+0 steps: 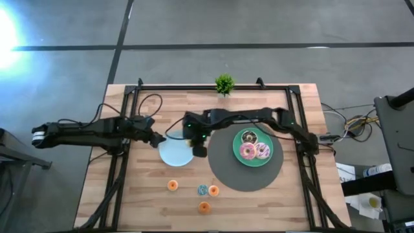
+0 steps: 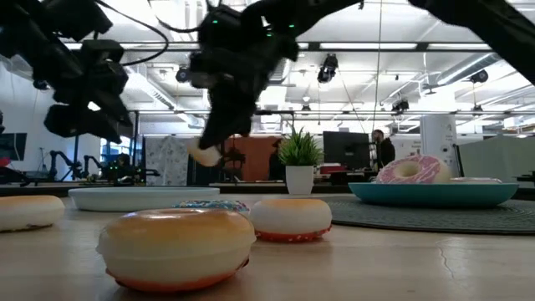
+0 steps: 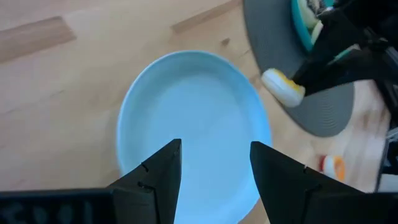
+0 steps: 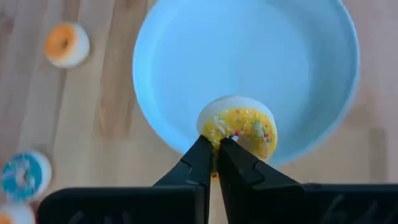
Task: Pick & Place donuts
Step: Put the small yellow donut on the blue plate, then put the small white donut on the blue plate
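A: Where's the right gripper (image 4: 214, 146)?

B: Over the near edge of the light-blue plate (image 1: 174, 152), fingers pinched shut on a yellow mini donut (image 4: 239, 127). In the low view the donut (image 2: 203, 155) hangs well clear of the plate rim (image 2: 142, 197), with open air beneath it.

A: And the left gripper (image 3: 214, 163)?

B: Above the same plate (image 3: 186, 118) from the other side, fingers spread apart with nothing between them. The plate's whole inside lies bare under it.

A: What sits around the right gripper?

B: Just beside it, the edge of the round grey mat (image 1: 226, 171). On that mat is a teal plate (image 1: 238, 155) carrying the pink donut (image 1: 247, 152), a pale sprinkled donut (image 1: 262, 151) and a dark donut (image 1: 249, 136).

A: Other minis?

B: Four on bare wood nearer the table's front: an orange one (image 1: 173, 185), a blue one (image 1: 202, 189), another orange (image 1: 213, 190) touching the blue, and one more orange (image 1: 204, 207). They're well apart from both grippers.

A: Anything at the far edge?

B: A small plant (image 1: 224, 83).
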Action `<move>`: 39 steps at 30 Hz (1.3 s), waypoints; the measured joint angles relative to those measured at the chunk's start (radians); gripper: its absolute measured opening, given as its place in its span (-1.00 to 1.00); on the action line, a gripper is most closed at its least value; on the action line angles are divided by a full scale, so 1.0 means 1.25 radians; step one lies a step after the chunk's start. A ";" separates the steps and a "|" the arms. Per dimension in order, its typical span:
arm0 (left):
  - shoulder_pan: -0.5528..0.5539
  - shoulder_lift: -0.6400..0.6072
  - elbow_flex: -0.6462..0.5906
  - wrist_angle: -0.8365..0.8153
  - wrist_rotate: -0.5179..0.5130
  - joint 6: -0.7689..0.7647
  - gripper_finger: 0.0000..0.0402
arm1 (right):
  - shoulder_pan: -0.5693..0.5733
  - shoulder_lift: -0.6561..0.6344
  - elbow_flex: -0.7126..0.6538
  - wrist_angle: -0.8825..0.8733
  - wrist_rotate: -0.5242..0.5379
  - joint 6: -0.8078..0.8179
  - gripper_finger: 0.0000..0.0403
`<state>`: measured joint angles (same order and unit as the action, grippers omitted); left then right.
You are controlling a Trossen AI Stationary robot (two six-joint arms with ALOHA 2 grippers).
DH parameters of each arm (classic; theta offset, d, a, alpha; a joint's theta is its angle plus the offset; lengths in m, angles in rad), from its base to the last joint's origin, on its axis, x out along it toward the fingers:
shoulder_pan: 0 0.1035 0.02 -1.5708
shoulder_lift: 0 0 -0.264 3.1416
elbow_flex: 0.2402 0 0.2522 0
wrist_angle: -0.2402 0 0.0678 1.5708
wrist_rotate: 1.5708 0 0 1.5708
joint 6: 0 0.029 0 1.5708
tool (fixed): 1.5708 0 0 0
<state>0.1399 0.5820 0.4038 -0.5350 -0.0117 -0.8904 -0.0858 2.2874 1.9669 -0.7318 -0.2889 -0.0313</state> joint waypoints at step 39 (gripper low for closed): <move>-0.322 -0.028 0.001 -0.032 -0.001 0.043 -0.18 | 0.034 0.036 0.178 -0.280 0.106 -0.016 0.00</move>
<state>-0.2629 0.5475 0.4046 -0.5753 -0.0127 -0.8372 -0.0433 2.3325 2.1893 -1.0818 -0.1558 -0.0509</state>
